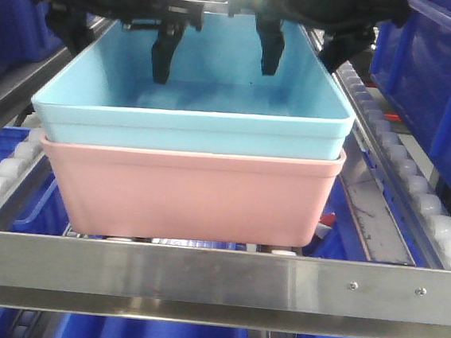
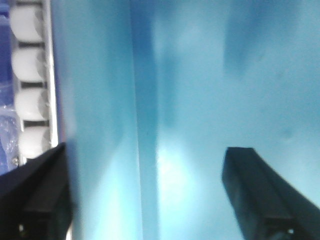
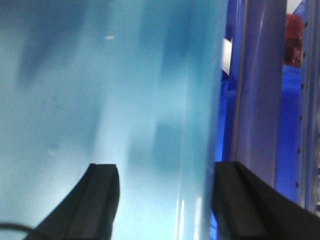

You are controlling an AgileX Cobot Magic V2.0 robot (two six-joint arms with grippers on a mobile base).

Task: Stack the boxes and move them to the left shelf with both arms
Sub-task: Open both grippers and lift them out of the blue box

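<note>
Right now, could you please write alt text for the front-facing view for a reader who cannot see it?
A light blue bin sits nested in a pink bin on a steel roller shelf. Two black grippers, left and right, reach down into the blue bin. Dark blue crates flank the shelf.

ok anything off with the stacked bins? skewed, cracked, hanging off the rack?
Nothing stands out. The blue bin sits nested squarely in the pink bin, rims parallel, on the roller shelf. No cracks or spills visible. Each gripper straddles a side wall: left, right.
</note>
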